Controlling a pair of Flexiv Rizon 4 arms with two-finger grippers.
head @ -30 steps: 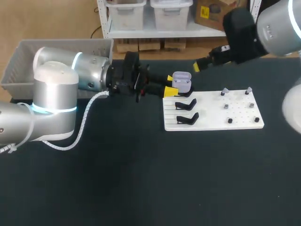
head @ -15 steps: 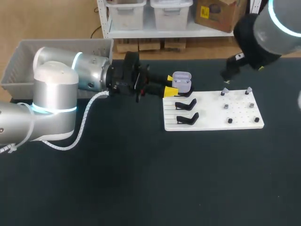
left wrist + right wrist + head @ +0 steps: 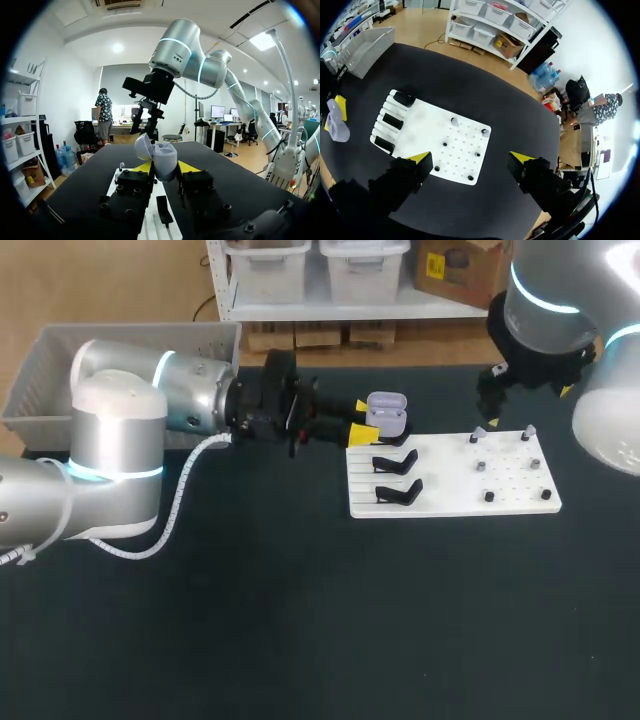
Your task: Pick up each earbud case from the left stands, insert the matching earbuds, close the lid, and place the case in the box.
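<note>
My left gripper point(image 3: 367, 426) is shut on a lavender earbud case point(image 3: 387, 412) with its lid up, held at the far left corner of the white board point(image 3: 455, 480). In the left wrist view the case point(image 3: 160, 159) sits between the yellow tips of that gripper point(image 3: 165, 168). Two black stands point(image 3: 396, 462) on the board's left are bare. Small earbuds point(image 3: 478, 433) stand on pegs on its right. High over that right end my right gripper point(image 3: 528, 398) points down, open and holding nothing. Its wrist view shows the right gripper point(image 3: 470, 159) wide apart above the board point(image 3: 420, 122) and earbuds point(image 3: 454, 121).
A grey basket point(image 3: 50, 365) stands at the table's far left, behind my left arm; it also shows in the right wrist view as the basket point(image 3: 367, 42). Dark tabletop point(image 3: 300, 620) stretches in front of the board.
My right arm has swung away from the case, to the right, and turned its gripper down over the board's earbud end. The left arm and the case have kept still.
</note>
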